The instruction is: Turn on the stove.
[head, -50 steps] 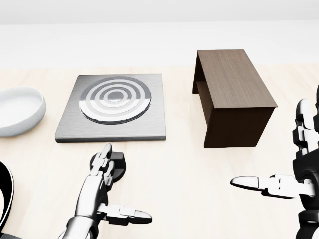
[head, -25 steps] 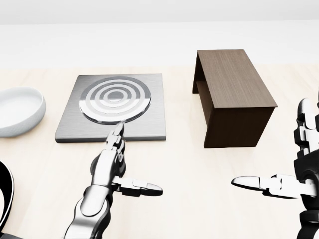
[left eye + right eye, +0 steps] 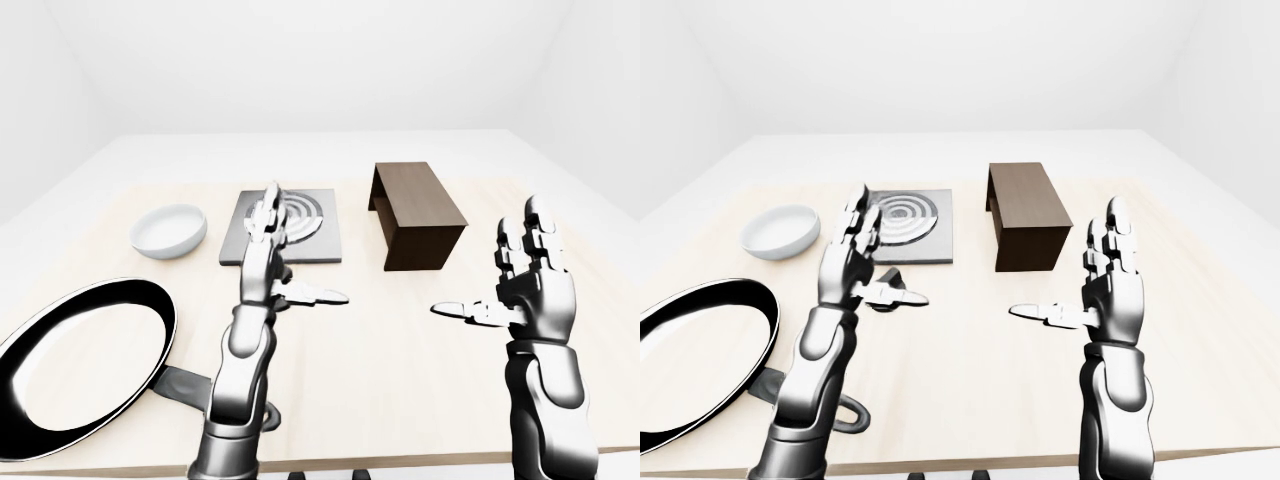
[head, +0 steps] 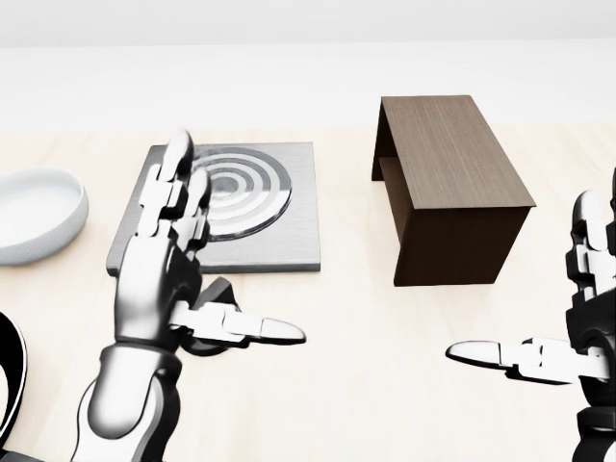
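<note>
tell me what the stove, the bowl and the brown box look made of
Stove: looks like brushed metal, a grey matte plate with shiny ringed burner.
Bowl: probably ceramic or plastic, plain glossy white with soft shading.
Box: seems dark wood, with faint grain lines on its top and an open end.
It is a render, so these are looks only.

A white bowl (image 3: 169, 230) sits left of the left hand, a black frying pan (image 3: 80, 358) lower left, a dark wooden shelf (image 4: 450, 188) between both hands.
</note>
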Available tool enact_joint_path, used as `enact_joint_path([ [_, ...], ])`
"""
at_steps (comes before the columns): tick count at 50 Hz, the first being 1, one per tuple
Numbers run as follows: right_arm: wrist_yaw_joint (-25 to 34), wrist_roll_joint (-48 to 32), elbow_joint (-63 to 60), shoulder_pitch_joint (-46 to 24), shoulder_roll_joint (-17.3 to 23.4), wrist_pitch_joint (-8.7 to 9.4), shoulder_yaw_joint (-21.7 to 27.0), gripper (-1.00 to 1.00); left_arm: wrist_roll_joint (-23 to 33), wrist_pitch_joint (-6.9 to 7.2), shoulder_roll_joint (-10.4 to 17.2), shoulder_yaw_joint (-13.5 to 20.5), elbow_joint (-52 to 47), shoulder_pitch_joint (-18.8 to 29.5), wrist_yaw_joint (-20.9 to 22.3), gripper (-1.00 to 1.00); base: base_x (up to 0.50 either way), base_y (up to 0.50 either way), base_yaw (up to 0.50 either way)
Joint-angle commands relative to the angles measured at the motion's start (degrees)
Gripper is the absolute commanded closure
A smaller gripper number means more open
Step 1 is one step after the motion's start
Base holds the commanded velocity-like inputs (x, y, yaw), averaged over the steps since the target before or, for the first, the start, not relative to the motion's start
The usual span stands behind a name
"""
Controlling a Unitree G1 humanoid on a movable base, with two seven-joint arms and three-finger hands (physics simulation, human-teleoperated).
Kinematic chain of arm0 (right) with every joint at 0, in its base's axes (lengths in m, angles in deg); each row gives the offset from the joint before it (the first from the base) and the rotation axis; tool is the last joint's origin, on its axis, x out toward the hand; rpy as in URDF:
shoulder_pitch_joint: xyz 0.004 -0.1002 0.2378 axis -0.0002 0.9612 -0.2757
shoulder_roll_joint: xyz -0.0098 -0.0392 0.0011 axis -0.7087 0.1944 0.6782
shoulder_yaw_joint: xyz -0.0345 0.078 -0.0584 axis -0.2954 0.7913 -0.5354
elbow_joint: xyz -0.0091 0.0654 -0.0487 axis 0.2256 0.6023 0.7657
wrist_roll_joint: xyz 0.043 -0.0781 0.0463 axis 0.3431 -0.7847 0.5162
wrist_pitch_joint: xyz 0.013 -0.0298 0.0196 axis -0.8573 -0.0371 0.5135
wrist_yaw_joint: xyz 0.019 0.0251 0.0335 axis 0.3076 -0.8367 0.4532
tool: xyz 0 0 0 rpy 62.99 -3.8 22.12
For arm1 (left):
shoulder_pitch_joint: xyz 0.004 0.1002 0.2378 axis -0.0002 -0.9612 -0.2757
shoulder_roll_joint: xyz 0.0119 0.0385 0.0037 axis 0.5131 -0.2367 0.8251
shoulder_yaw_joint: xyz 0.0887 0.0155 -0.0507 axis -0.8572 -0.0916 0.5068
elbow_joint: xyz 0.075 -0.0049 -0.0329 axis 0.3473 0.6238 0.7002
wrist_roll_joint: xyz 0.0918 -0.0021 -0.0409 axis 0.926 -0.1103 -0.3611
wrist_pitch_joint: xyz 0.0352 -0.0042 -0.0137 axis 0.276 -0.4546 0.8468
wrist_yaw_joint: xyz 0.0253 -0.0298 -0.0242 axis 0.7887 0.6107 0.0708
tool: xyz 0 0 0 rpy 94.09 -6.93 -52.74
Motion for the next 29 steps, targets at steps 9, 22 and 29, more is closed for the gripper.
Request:
enact_joint_path([
  [9, 0.15, -0.11, -0.72, 0.39, -0.21, 0.00, -0.09, -1.00, -7.55, 0.00, 1.75, 2.90, -20.45, -11.07, -2.53, -1.00, 0.00, 0.00, 0.00],
  [22, 0.22, -0.23, -0.64, 0.37, -0.26, 0.00, -0.18, -1.00, -9.50, 0.00, 2.46, 3.12, -20.98, -13.48, -4.12, -1.00, 0.00, 0.00, 0.00],
  [29, 0.18, -0.32, -0.66, 0.28, -0.25, 0.00, -0.31, -1.00, -9.75, 0.00, 2.52, 3.69, -20.11, -13.09, -4.26, -1.00, 0.00, 0.00, 0.00],
])
